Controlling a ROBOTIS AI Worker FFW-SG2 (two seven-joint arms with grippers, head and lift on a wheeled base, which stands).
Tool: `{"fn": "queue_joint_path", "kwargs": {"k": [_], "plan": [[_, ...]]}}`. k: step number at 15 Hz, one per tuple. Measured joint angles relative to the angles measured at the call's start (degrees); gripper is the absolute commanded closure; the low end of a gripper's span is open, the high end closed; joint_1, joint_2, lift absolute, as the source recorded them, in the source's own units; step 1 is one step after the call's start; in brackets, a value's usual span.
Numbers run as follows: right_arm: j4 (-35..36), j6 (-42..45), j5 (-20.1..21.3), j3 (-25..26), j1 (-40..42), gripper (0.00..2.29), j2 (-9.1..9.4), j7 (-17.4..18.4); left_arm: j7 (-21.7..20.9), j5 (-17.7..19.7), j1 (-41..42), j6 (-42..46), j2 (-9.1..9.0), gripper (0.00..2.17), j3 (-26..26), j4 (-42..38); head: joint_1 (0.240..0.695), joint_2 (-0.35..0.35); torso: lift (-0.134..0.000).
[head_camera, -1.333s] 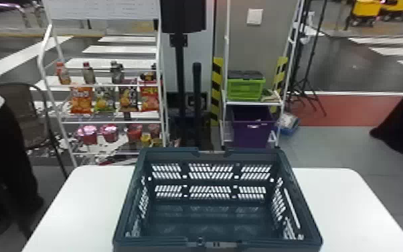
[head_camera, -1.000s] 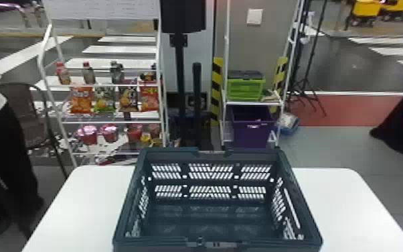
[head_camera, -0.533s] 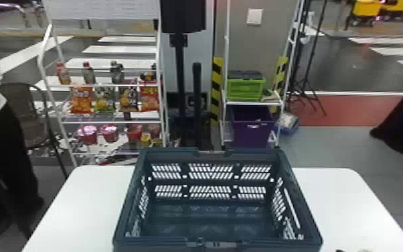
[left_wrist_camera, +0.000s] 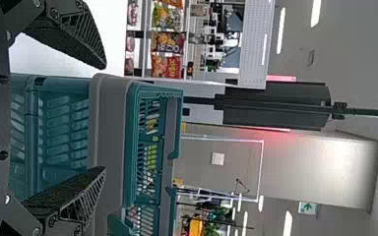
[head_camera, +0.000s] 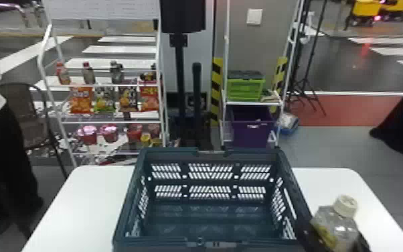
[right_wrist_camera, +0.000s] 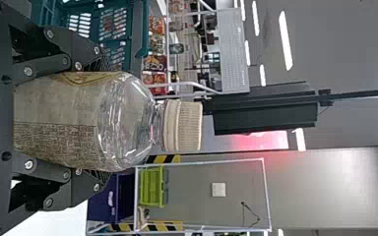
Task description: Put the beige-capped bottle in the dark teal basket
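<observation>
Beige-capped bottle [head_camera: 336,228]: pinched around its body, cap [right_wrist_camera: 182,126] up, outside the dark teal basket [head_camera: 124,214] by its near right corner. Its foot was hidden from me, so I could not tell how far it cleared the counter [head_camera: 87,201].
Right pincer [right_wrist_camera: 102,119]: I had it clamped on the bottle from two opposite sides, with the shoulder and cap sticking out past my fingers.
Left pincer [left_wrist_camera: 103,118]: spread, with nothing between its fingers.
Basket: it stood on the white counter, open side up, its right wall between the bottle and where I wanted it.
Step in hand: I judged the grasp made and the carry under way as a task, the placing not yet done.
Next move: it called for enough height to bring the bottle's base over the right rim, then a shift left over the opening, a lowering, and only then a release. Crossing too low, I could have knocked the wall.
</observation>
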State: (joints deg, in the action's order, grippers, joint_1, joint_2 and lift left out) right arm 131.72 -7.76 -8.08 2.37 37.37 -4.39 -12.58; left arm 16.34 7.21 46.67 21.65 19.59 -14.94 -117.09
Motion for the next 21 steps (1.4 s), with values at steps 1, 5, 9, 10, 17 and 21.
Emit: {"fn": "queue_joint_path", "kwargs": {"k": [1,5,9,10,17,21], "plan": [[1.3,-5.9,0.2,-0.6,-2.5,2.28,-0.3,0.9,0.0,0.0,0.0,0.0,0.0,0.16,0.0,0.1,0.499,0.0,0.0],[3.0,-28.7,3.1,-6.1,-15.8,2.28,-0.97,3.3,0.0,0.0,0.2,0.5,0.0,0.16,0.0,0.3,0.499,0.0,0.0],[-0.4,-44.7,4.4,-12.1,-28.0,2.28,-1.12,6.3,0.0,0.0,0.6,1.6,-0.07,0.16,0.0,0.6,0.499,0.0,0.0],[-1.6,-48.4,4.0,-13.2,-30.7,2.28,-1.1,6.4,0.0,0.0,0.6,1.6,-0.08,0.16,0.0,0.6,0.499,0.0,0.0],[-18.5,-57.1,-0.6,-18.6,-45.8,2.28,0.82,9.7,0.0,0.0,0.6,1.6,-0.1,0.16,0.0,0.8,0.499,0.0,0.0],[-26.7,-61.5,-2.5,-20.2,-52.4,2.28,3.4,10.8,0.0,0.0,0.6,1.8,-0.08,0.16,0.0,0.9,0.499,0.0,0.0]]}}
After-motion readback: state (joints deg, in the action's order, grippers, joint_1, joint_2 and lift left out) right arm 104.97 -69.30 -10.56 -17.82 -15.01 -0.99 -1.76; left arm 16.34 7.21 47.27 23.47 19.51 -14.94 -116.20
